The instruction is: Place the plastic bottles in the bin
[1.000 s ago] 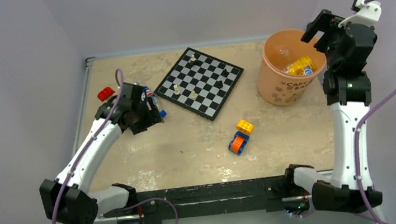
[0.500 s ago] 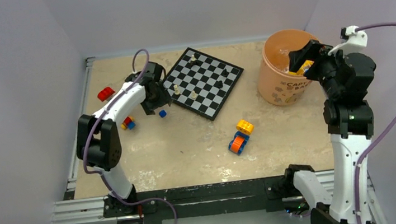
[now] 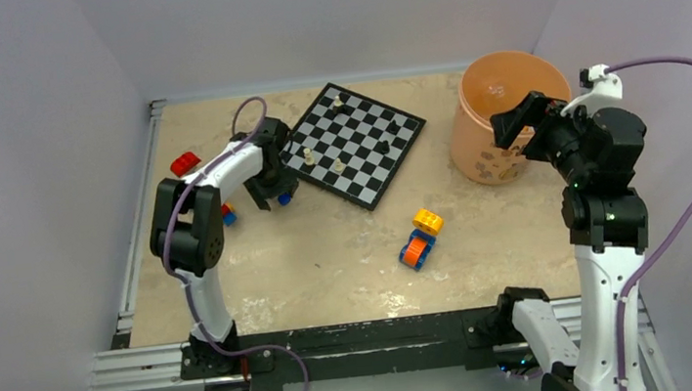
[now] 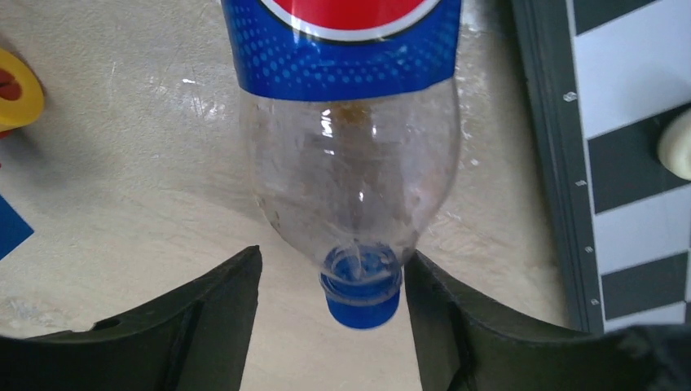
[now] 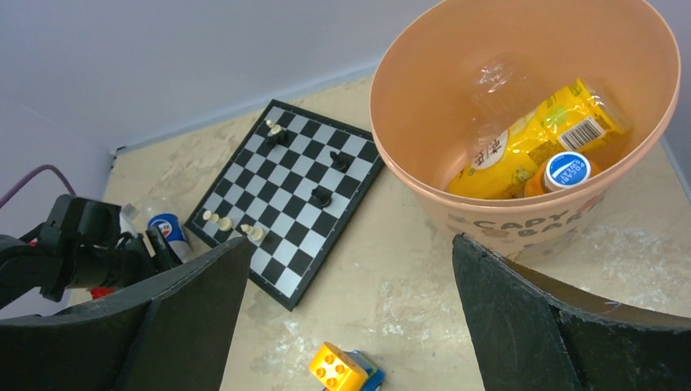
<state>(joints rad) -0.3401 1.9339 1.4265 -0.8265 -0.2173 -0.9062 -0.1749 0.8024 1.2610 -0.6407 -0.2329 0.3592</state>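
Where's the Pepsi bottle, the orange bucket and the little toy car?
Pepsi bottle (image 4: 350, 163): left wrist view, on its clear shoulder below the blue label.
orange bucket (image 5: 521, 232): right wrist view, on its outer wall by the lettering.
toy car (image 3: 417, 248): top external view, on its orange wheeled base.

A chessboard (image 3: 348, 144) lies turned like a diamond at the far middle of the beige surface (image 3: 330, 266), with a few light and dark chess pieces (image 3: 308, 157) scattered on it. A toy car (image 3: 418, 244) of orange, blue and yellow blocks sits nearer, right of centre. A red block (image 3: 185, 163) lies far left, with smaller blocks (image 3: 225, 212) just nearer.
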